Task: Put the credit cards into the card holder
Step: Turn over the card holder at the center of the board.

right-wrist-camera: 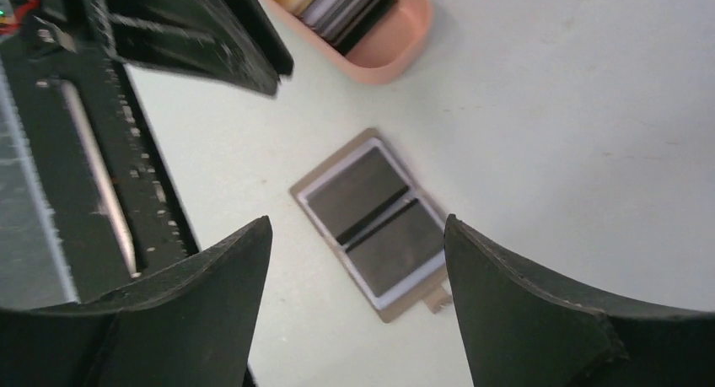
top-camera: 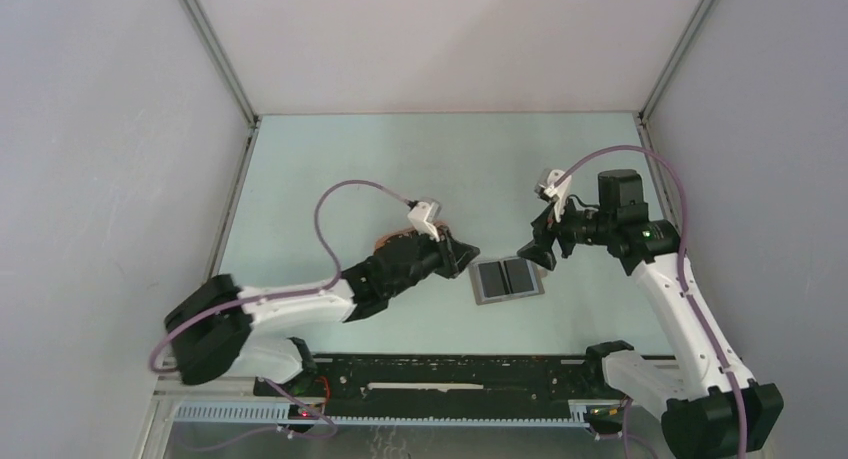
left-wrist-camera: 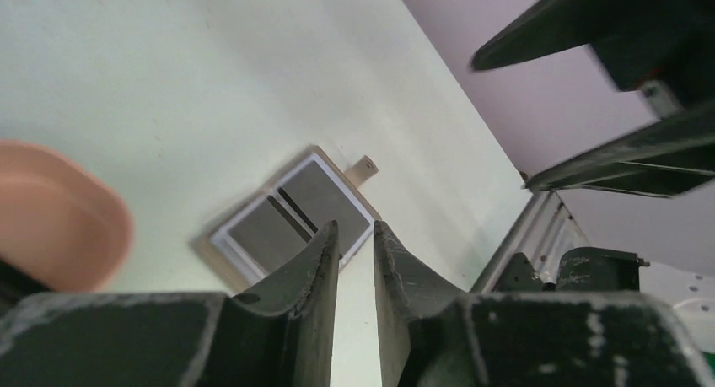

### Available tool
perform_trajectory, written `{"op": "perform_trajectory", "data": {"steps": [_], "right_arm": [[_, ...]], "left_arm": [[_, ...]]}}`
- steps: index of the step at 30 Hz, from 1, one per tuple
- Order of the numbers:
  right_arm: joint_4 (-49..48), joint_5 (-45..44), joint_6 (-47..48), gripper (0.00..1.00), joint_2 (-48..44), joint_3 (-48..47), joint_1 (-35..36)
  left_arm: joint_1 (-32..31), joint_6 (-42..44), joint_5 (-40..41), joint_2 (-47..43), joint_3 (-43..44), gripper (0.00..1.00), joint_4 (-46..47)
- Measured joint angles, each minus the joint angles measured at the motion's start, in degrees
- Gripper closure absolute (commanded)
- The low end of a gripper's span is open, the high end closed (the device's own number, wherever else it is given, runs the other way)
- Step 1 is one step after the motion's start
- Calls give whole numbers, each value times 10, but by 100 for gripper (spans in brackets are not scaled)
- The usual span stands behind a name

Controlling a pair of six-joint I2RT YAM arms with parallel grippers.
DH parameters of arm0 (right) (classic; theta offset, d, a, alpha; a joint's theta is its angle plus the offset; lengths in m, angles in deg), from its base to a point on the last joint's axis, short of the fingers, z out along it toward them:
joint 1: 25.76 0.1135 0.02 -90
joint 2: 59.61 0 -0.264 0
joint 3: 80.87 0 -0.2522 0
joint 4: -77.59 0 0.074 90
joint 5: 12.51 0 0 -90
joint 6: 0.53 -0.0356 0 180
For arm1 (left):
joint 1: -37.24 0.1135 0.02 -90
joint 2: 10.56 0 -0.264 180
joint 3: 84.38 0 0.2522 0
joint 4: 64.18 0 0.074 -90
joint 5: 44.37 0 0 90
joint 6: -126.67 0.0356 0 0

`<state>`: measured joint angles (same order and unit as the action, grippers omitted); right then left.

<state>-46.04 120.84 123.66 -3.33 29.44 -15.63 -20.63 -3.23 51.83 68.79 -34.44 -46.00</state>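
Note:
The card holder lies open and flat on the table, two dark grey halves up; it also shows in the left wrist view and the right wrist view. Its small tab sticks out at one edge. The credit cards, one yellow-orange and others dark and white, lie stacked in the peach tray. My left gripper hovers at the holder's left edge, nearly shut with a thin gap and nothing in it. My right gripper is wide open and empty above the holder's right side.
The peach oval tray sits left of the holder, mostly hidden under my left arm; its rim shows in the left wrist view. A black rail runs along the near table edge. Grey walls enclose the table.

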Motion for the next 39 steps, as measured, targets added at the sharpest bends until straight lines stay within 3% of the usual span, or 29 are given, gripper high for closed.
{"op": "perform_trajectory", "data": {"steps": [3,11,21,26,39], "right_arm": [[11,37,-13,17,33,-3,-4],[34,38,-73,21,174,-3,-21],[25,-26,-151,36,285,-3,-33],[31,-41,-166,41,344,-9,-38],[39,-65,-175,42,408,-24,-52]], "left_arm": [[-9,63,43,-98,-24,57,-31],[-10,164,152,-280,-76,2,-81],[-8,150,216,-338,-165,0,-78],[-8,122,186,-314,-191,1,-46],[-8,83,98,-223,-204,11,39]]}}
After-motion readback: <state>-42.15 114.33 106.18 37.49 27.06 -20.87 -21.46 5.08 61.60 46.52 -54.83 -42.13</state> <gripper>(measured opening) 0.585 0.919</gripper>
